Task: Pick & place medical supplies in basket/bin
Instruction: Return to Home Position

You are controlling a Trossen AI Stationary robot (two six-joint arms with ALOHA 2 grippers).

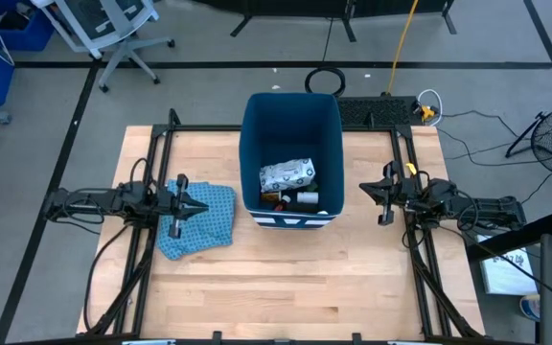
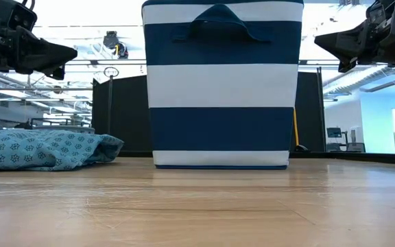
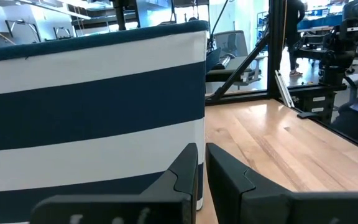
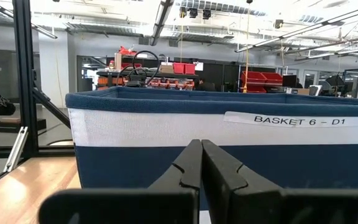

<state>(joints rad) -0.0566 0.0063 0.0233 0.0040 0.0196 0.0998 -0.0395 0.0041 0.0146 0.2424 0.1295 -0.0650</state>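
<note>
The tall dark-blue bin [image 1: 255,125] with white stripes stands mid-table; it also fills the low view [image 2: 221,89] and shows in both wrist views [image 3: 92,106] [image 4: 229,127]. Inside it lie the white black-patterned packet [image 1: 287,173] and, beneath it toward the near wall, small items: something orange [image 1: 280,199] and a dark piece [image 1: 306,198]. My left gripper [image 1: 202,204] [image 3: 201,149] hovers shut left of the bin, above the blue cloth. My right gripper [image 1: 362,189] [image 4: 201,144] hovers shut right of the bin, level with its rim.
A crumpled blue patterned cloth [image 1: 199,222] [image 2: 43,149] lies on the table left of the bin, under the left gripper. Black frame rails [image 1: 151,172] run along both table sides. Bare wood [image 1: 286,278] stretches in front of the bin toward the near edge.
</note>
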